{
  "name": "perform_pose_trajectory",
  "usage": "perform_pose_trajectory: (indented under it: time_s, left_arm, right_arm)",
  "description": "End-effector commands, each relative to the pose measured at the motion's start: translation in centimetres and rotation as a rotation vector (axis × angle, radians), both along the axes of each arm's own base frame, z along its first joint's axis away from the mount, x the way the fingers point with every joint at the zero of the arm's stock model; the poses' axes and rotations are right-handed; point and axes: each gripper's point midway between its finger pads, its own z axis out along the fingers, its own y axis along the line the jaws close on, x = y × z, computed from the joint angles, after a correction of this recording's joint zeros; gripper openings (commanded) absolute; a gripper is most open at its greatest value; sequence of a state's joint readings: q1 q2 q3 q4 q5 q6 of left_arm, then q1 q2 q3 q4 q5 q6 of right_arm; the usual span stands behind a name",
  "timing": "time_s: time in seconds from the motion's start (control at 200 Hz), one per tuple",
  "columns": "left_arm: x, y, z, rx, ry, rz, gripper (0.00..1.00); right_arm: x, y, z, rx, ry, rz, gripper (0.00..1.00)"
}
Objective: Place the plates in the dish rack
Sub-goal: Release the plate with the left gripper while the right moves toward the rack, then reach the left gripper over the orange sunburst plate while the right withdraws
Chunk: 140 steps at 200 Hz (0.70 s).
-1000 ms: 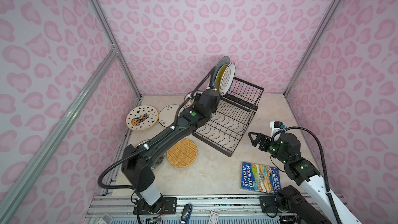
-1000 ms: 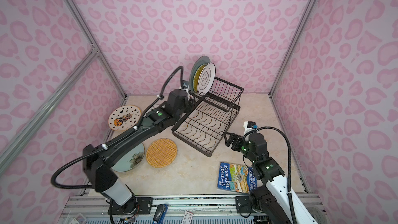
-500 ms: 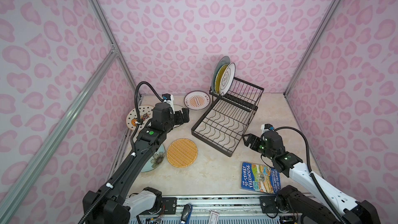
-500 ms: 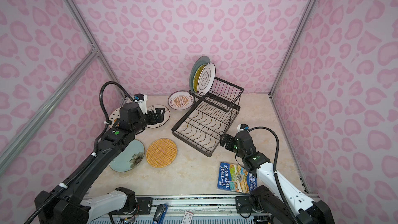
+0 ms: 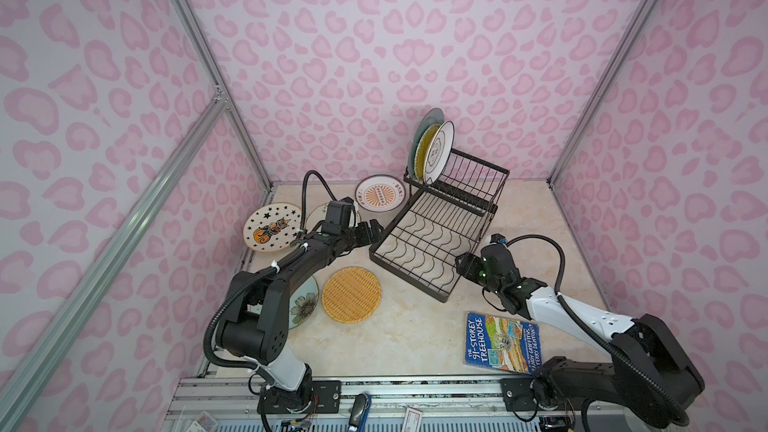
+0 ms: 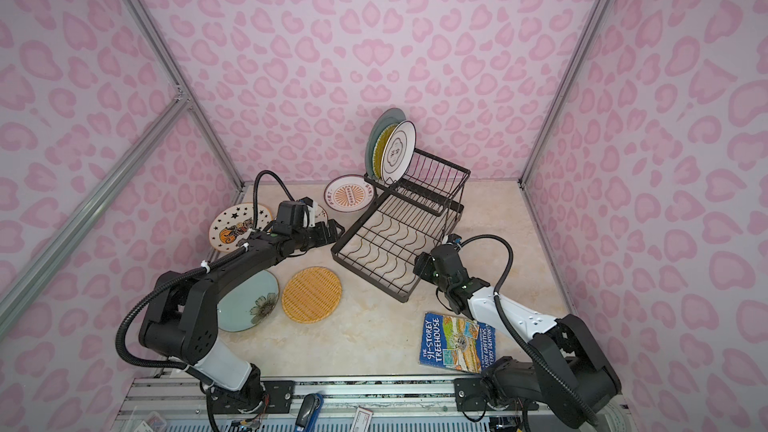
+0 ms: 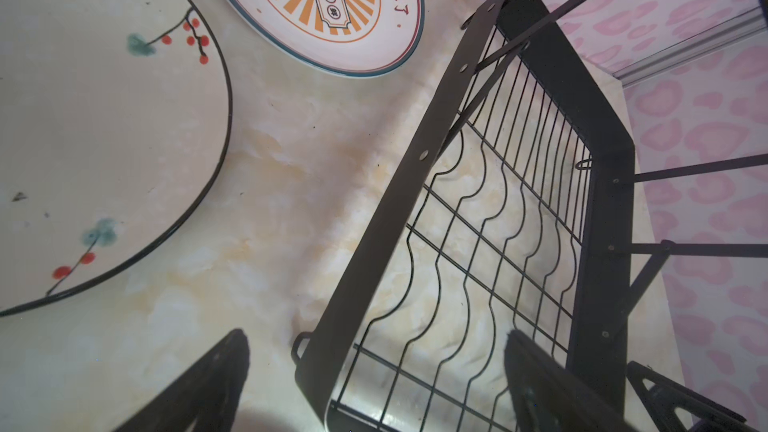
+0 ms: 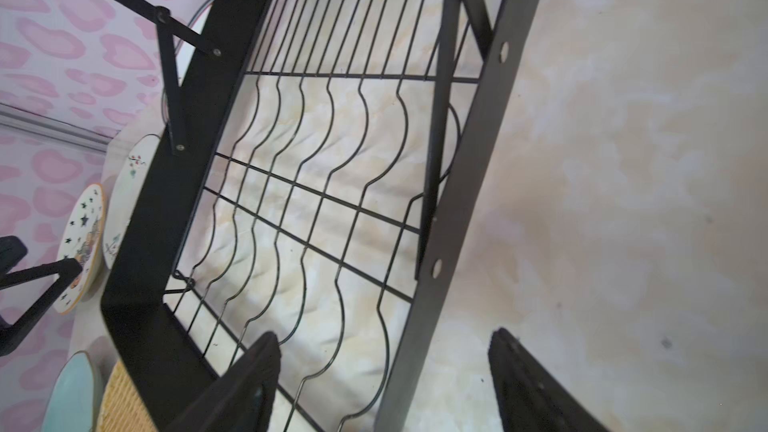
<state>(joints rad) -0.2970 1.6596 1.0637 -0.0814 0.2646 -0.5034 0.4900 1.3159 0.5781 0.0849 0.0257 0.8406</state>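
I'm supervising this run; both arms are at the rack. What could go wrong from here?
The open left gripper and right gripper each straddle a side rail of the dish rack. If they clamp and shift it, the three upright plates at one end of the raised basket could topple. The sunburst plate beside the rack's corner could get shoved.

Bright, even light — faint shadow under the dish rack (image 7: 397, 201), wide-angle bowing, blurry wrist-view foreground.
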Motion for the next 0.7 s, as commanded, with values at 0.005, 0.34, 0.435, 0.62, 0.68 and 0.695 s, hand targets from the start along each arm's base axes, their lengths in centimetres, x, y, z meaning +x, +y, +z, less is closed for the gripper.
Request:
perform_pose_trajectory:
  time_s: [0.005, 0.34, 0.435, 0.62, 0.68, 0.695]
  left_arm:
    - [1.1, -1.6, 0.0, -0.033, -0.021, -0.052, 0.96]
    - [-0.5, -4.8, -1.9, -0.011, 0.023, -0.162, 0.94]
    - [-1.4, -5.5, -2.2, -0.010, 0.031, -0.185, 0.93]
    - [-3.4, -6.8, -2.5, -0.009, 0.041, -0.224, 0.92]
    - [-4.1, -7.4, -2.6, -0.014, 0.047, -0.238, 0.92]
    - [-4.3, -7.6, -2.6, -0.015, 0.048, -0.242, 0.91]
  right_arm:
    - [0.8, 0.1, -0.3, -0.029, -0.013, 0.001, 0.80]
    - [1.0, 0.4, -1.5, -0.022, 0.023, 0.042, 0.83]
    - [1.1, 0.4, -1.5, -0.014, 0.019, 0.071, 0.84]
    - [1.2, 0.5, -2.0, 0.001, 0.027, 0.134, 0.85]
    - [1.1, 0.3, -2.3, 0.001, 0.034, 0.144, 0.85]
    - [1.1, 0.2, -2.3, 0.001, 0.035, 0.145, 0.85]
